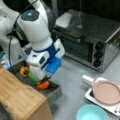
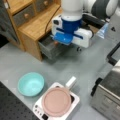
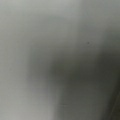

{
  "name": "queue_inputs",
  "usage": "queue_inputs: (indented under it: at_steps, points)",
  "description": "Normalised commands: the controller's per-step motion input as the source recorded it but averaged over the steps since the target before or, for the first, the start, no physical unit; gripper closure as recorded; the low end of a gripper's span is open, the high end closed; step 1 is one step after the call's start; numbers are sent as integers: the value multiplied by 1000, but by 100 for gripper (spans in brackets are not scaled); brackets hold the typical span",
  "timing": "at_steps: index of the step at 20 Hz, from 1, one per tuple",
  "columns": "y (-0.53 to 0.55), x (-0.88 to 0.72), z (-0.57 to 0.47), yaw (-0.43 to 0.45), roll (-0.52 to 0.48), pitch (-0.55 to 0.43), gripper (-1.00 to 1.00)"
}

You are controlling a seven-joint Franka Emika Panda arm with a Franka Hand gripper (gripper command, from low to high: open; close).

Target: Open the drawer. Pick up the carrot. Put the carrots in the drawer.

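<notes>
The carrot [image 1: 43, 85] lies in the open drawer [image 1: 53, 93] under my gripper [image 1: 47, 78], at the pepper's [image 1: 24, 71] four o'clock; placing step, whether my jaws grip it I cannot tell.

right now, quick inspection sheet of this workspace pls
surface: grey tabletop, bare in the middle in both front views.
job's things: drawer pulled open from the wooden-topped cabinet; carrot inside it, at the front end.
clutter: yellow-orange pepper and a long green vegetable also in the drawer; teal bowl; pink pan on a small white stove; silver toaster oven.
grippers: hand down in the drawer, right over the carrot; grip cannot be judged. The wrist view shows only grey blur.
cables: black cable running along the arm.
surroundings: small wooden drawers with knobs on the cabinet.
</notes>
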Motion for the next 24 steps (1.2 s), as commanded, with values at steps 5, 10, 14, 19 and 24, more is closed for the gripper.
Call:
queue_inputs:
  at_steps: [5,10,14,19,24]
  points:
    - [-300,103,134,137,-85,256,-100]
    - [-276,128,170,104,-60,239,-100]
    - [-239,141,161,95,-47,211,-100]
    - [-175,145,132,109,-47,197,-100]
    - [-169,166,115,135,-53,193,-100]
